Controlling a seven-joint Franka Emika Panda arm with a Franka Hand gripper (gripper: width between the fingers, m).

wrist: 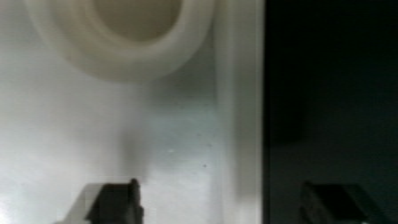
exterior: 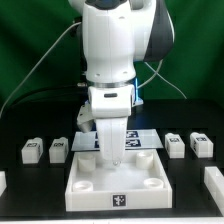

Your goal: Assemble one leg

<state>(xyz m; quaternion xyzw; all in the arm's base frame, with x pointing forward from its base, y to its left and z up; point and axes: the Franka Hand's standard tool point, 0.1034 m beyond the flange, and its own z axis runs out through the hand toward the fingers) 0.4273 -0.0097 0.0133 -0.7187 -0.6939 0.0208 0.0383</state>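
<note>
My gripper [exterior: 111, 153] hangs low over the far edge of the large white square board [exterior: 118, 196] with round corner sockets. In the wrist view the gripper [wrist: 224, 206] is open with the board's edge between its dark fingers [wrist: 118, 204]. One finger is over the white board [wrist: 160, 130] and the other over the black table. A round socket [wrist: 128, 30] of the board shows ahead of the fingers. Small white legs with marker tags lie on the table. Two legs [exterior: 58, 150] lie at the exterior view's left and two legs [exterior: 176, 145] at its right, all apart from the gripper.
The marker board [exterior: 143, 137] lies flat behind the square board, partly hidden by the arm. More white parts sit at the exterior view's left edge [exterior: 3, 182] and right edge [exterior: 214, 180]. The table is black, with a green backdrop behind.
</note>
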